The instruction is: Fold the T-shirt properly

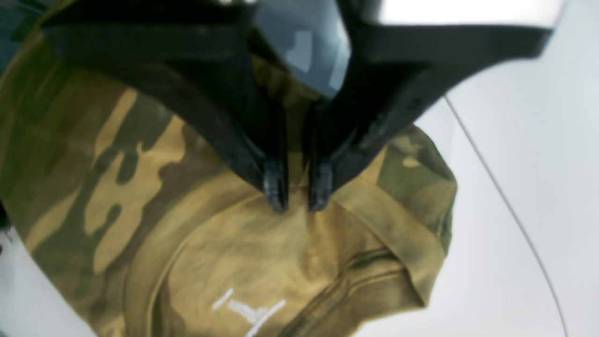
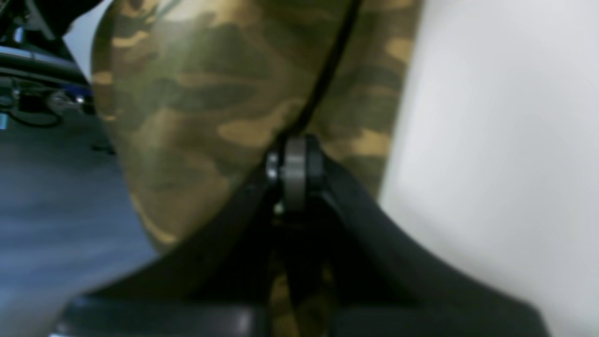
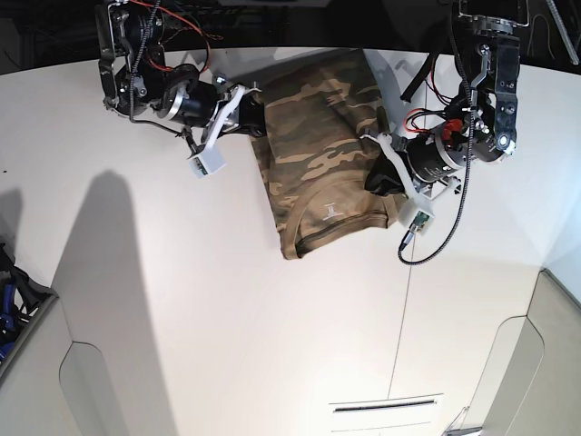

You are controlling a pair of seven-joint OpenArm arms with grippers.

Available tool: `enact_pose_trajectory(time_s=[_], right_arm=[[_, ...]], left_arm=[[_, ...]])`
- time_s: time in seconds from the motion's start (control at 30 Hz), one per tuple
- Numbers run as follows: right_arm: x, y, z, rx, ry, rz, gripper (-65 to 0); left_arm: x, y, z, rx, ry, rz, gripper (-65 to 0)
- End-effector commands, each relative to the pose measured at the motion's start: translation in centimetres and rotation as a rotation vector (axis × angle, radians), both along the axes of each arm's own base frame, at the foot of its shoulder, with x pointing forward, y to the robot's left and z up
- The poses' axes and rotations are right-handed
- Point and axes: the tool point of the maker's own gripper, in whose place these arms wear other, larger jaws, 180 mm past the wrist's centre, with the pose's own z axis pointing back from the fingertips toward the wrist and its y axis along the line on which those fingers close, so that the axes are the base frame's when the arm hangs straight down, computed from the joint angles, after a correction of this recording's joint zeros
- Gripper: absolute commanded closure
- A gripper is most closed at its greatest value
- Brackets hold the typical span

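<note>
The camouflage T-shirt (image 3: pixel 313 136) is held up over the white table (image 3: pixel 182 300) as a narrow folded shape, with its collar and small white mark (image 3: pixel 329 211) at the near end. My left gripper (image 3: pixel 377 182) is at the shirt's right edge near the collar. In the left wrist view its fingertips (image 1: pixel 276 189) are pinched together on the cloth (image 1: pixel 140 187) just above the collar band, with the white mark (image 1: pixel 248 311) below. My right gripper (image 3: pixel 255 119) is at the shirt's left edge. In the blurred right wrist view it (image 2: pixel 295 161) is closed against the cloth (image 2: pixel 196 103).
A thin seam (image 3: pixel 400 300) runs down the table to the right of the shirt and also shows in the left wrist view (image 1: pixel 505 201). A black cable (image 3: pixel 447 238) loops below the left arm. The table's far edge, over dark floor (image 2: pixel 51 187), is near the right gripper.
</note>
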Motion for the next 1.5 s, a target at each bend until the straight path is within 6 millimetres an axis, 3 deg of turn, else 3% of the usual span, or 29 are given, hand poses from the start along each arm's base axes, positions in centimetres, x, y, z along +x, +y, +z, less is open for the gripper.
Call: enact_pose_trajectory(time_s=[0.0,0.2,0.33,0.43,0.57,0.67,0.77,0.93,1.17,1.47], right_arm=[[0.3,1.0,1.1,0.057,-0.024,-0.014,0.0],[-1.3,3.4,1.5,0.134,0.021,-0.031,0.0],[-1.4,3.8,1.6,0.144,0.027,-0.031,0.0],[-1.2,3.3,1.6,0.129,0.017,-0.027,0.0],[-1.4,2.2,1.9,0.08,-0.001,0.014,0.0],[-1.8,0.9,2.3,0.026,-0.024,0.051,0.0],[-2.0,-0.6,2.9,-0.026,-0.058,0.08,0.0],[-3.5,-3.5,3.1,-0.12,-0.079,0.134,0.0],[-8.3,-6.6,2.3,-0.137,0.053,0.225,0.0],[-14.6,-10.6,1.5,-0.18,0.237,0.325,0.0]], left_arm=[[0.9,-0.1,1.3,-0.019,-0.053,-0.001,-9.0],[1.0,-0.2,1.4,-0.019,-0.057,-0.004,-9.0],[1.0,-0.1,1.6,-0.019,-0.062,-0.002,-9.0],[1.3,0.1,2.6,-0.014,-0.09,0.001,-9.0],[1.5,0.9,5.5,-0.011,-0.149,0.016,-9.0],[0.6,1.6,7.0,-0.014,-0.177,0.03,-9.0],[-0.9,2.6,6.8,-0.008,-0.162,0.057,-9.0],[-4.5,5.1,5.4,0.002,-0.081,0.128,-9.0],[-11.9,8.4,3.6,0.093,0.08,0.172,-9.0],[-24.3,8.2,-0.5,0.171,0.414,0.179,-9.1]])
